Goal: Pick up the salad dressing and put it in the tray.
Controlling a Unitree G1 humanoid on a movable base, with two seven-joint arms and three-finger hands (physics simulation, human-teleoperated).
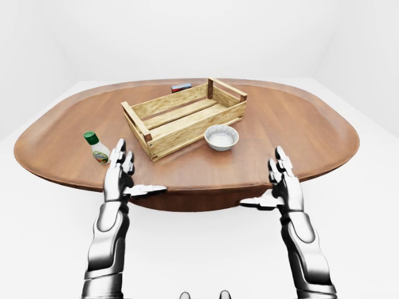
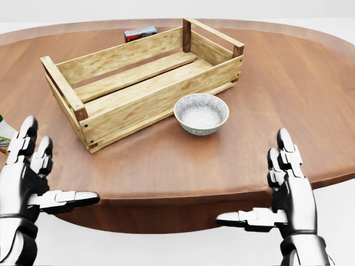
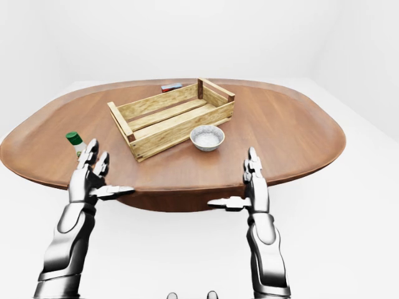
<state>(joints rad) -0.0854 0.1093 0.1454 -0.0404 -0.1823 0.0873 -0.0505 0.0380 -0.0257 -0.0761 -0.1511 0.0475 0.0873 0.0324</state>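
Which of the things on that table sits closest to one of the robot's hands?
The salad dressing bottle with the green cap, right beside the left hand. The white bowl, wooden tray and small red-and-blue box all sit farther up the table.

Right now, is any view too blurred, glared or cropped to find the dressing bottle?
Left-eye view: sharp, evenly lit, salad dressing fully visible. Right-eye view: the left hand hides its body. Head view: it is cut off at the left edge.
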